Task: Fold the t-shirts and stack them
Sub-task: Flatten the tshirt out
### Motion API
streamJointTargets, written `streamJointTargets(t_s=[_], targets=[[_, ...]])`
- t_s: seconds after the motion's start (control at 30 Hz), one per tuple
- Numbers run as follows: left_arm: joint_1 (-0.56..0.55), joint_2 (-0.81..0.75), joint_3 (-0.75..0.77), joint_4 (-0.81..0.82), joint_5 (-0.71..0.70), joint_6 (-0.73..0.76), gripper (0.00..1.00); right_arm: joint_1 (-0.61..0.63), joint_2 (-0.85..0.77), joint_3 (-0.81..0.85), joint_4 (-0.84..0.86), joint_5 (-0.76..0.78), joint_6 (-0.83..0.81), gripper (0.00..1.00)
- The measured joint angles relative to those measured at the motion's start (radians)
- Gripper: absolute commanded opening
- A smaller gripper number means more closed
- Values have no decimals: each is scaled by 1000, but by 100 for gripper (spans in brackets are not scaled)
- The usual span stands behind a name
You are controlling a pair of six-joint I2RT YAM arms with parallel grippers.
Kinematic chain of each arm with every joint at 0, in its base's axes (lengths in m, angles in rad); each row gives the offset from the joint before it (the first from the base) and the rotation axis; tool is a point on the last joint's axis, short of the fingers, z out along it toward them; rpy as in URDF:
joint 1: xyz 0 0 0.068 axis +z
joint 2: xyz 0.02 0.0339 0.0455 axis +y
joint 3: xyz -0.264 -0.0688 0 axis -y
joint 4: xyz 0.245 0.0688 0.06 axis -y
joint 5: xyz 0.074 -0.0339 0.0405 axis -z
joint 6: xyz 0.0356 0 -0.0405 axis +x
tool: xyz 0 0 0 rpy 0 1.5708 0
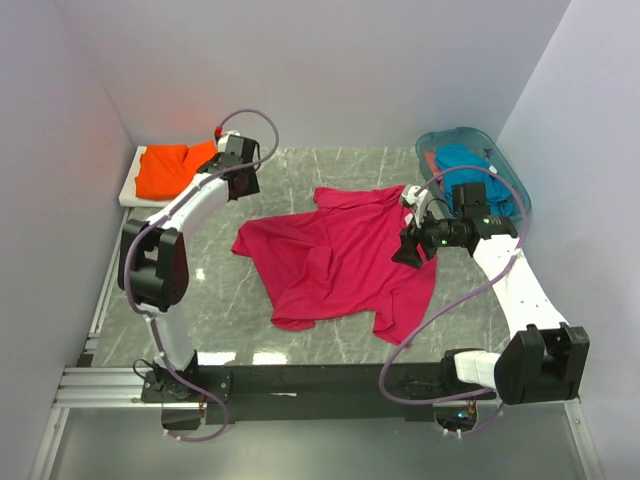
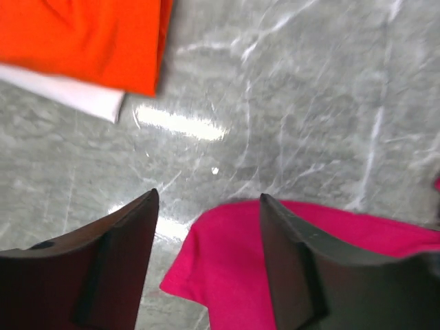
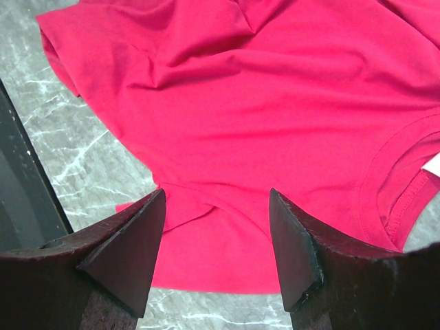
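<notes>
Both end effectors [image 2: 208, 201] [image 3: 217, 197] gape open near magenta t-shirt [image 1: 340, 255] edges.

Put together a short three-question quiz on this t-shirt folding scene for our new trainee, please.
1. True or false: the magenta-red t-shirt lies unfolded on the table.
2. Where is the teal-blue t-shirt? A: in the basket. B: spread on the table. C: beneath the magenta-red t-shirt.
3. What do the left gripper and the right gripper hold?

Key: 1 true. 2 A. 3 nothing; both stand open.
</notes>
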Motion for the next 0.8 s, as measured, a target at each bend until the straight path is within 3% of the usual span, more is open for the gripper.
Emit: streamJointTargets(t_s=[0.13,0.33,0.43,0.57,0.6,0.8], targets=[[0,-90,-51,24,31,10,65,0,14,0,-6,-2,-1,68],[8,-386,-430,109,158,-82,58,0,32,0,-19,-8,-1,68],[14,-459,-612,165,209,-150,56,0,32,0,-20,-13,-1,68],[19,-448,-731,171,235,-212,50,0,43,0,-26,-18,-4,68],[19,-438,-736,172,233,-231,46,0,46,0,-27,-18,-4,68],[36,-349,-721,213,209,-288,45,0,50,0,-30,-19,-5,68]])
